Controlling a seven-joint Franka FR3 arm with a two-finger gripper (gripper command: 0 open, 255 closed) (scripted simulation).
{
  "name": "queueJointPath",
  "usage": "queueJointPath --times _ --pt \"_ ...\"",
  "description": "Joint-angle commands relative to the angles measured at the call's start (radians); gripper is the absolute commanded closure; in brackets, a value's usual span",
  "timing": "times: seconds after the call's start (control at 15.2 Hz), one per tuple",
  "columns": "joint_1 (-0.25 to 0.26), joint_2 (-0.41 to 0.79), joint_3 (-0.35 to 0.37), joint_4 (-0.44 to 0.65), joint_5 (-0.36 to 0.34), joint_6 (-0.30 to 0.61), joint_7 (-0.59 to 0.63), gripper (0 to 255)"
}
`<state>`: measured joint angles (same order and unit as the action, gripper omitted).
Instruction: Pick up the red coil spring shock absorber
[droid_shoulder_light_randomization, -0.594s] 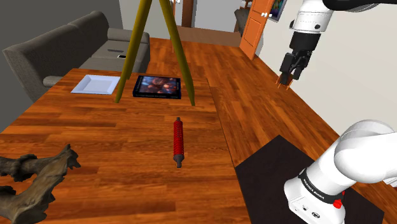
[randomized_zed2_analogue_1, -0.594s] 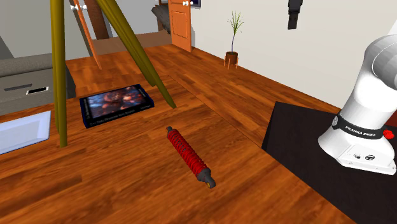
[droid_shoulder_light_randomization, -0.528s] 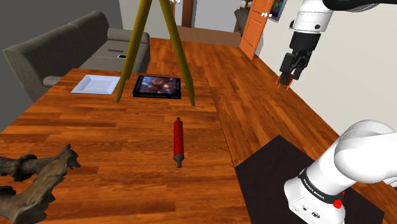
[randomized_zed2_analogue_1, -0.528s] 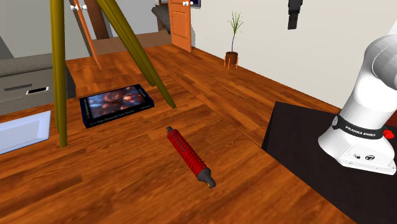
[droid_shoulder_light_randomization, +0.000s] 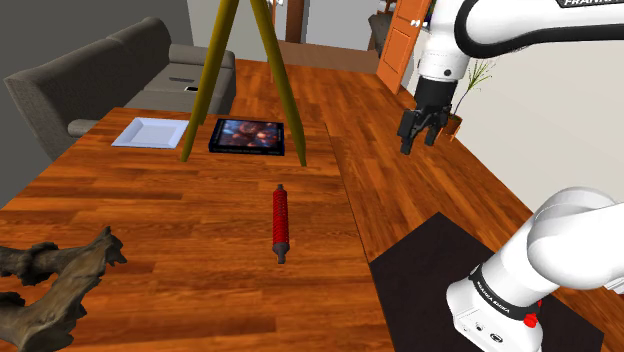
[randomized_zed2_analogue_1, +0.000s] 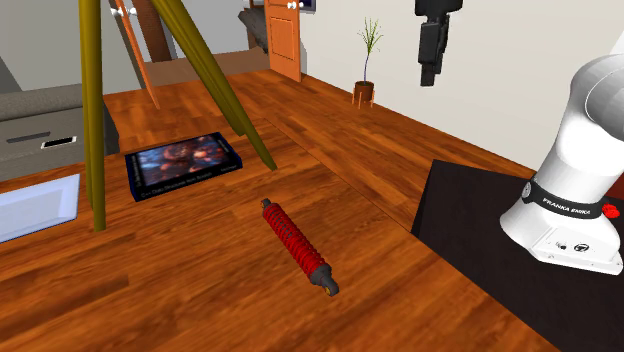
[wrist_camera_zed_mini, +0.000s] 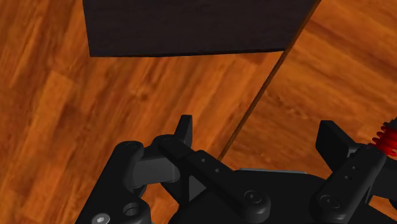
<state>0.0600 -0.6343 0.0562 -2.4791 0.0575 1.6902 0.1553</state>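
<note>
Tool (droid_shoulder_light_randomization: 408, 146) sits lower and nearer the desk (droid_shoulder_light_randomization: 150, 225) than before, jaws apart and empty; red shock absorber (droid_shoulder_light_randomization: 280, 221) still well off.

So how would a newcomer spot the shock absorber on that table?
Start at the long wooden table and find the two olive-green legs standing on it. Nearer the camera than the dark picture tablet lies the shock absorber, the only red thing: a slim coiled rod with dark ends.
</note>
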Motion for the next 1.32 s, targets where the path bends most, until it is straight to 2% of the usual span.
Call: queueJointPath --times 0.0,0.33,0.66,0.92,1.25 --pt "0.008 0.044 0.029 -0.008 0.017 0.058 0.042 0" --pt "0.03 0.18 0.109 -0.007 0.052 0.204 0.155 0" --pt "0.044 0.348 0.182 0.032 0.057 0.341 0.272 0" --pt "0.052 0.499 0.23 0.091 0.031 0.437 0.375 0" --pt "0.072 0.7 0.266 0.196 -0.039 0.529 0.514 0"
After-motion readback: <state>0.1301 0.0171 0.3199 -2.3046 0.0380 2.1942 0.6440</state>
